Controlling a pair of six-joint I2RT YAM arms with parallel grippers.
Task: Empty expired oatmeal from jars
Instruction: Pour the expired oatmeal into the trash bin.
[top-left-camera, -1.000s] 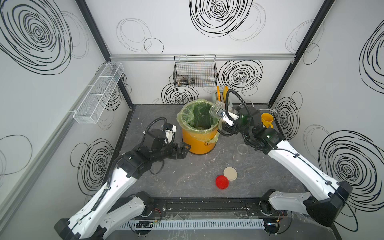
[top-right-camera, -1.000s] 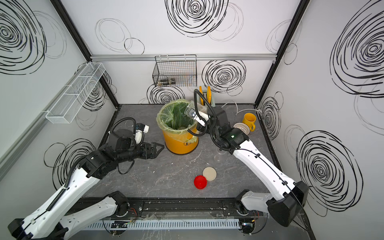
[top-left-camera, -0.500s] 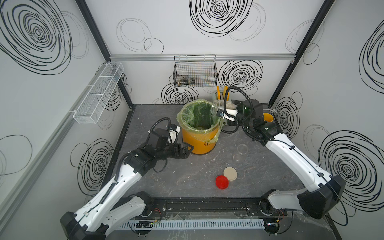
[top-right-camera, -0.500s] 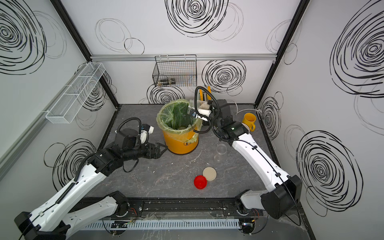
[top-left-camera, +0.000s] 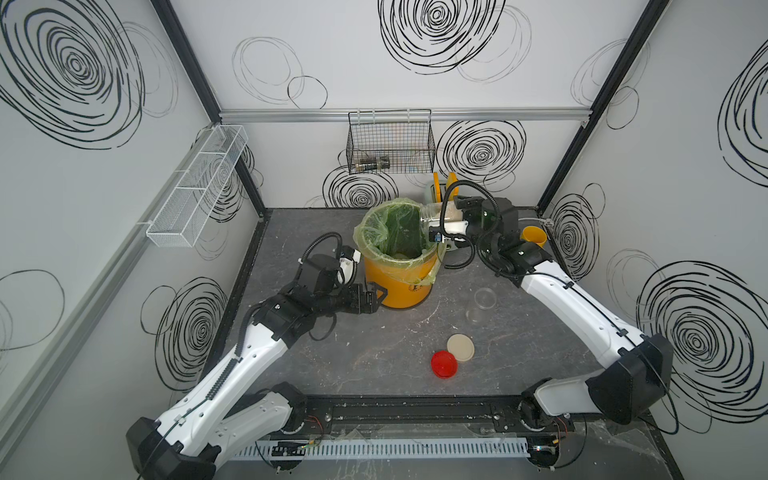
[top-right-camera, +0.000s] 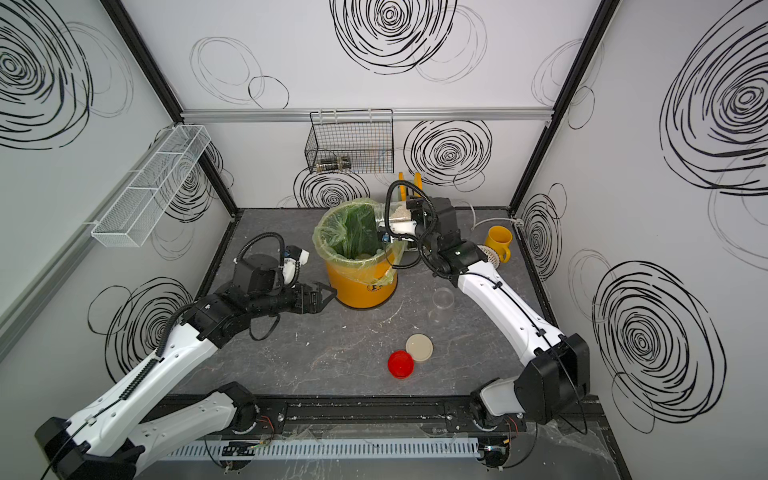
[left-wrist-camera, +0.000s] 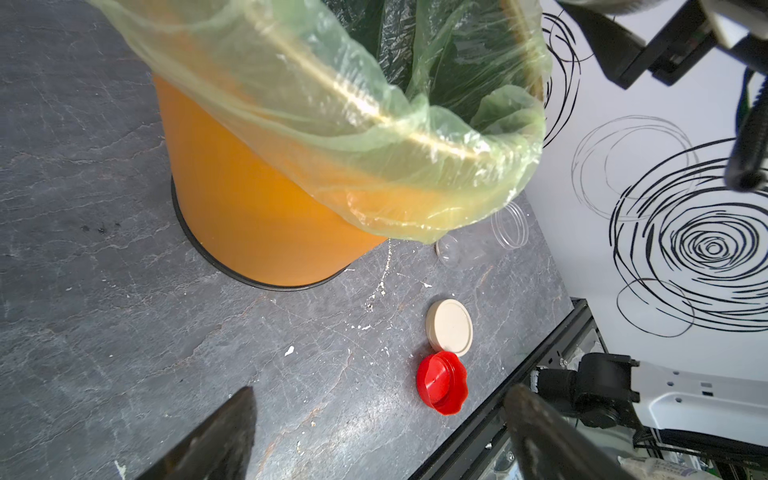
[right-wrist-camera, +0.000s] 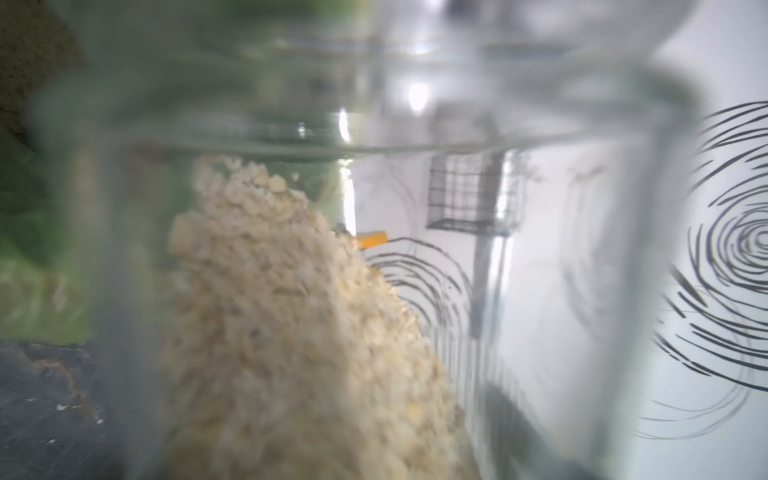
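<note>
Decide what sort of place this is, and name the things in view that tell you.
Probably a robot lab test cell, not a kitchen: left arm and right arm fixed to a front rail, white walls printed with black swirls, and a table holding a lined bucket.

a tipped jar (top-left-camera: 437, 214) hangs over the bucket (top-left-camera: 399, 286) rim; nearer, an empty jar (top-left-camera: 482, 302), then a lid (top-left-camera: 460, 348) touching another lid (top-left-camera: 444, 364).
</note>
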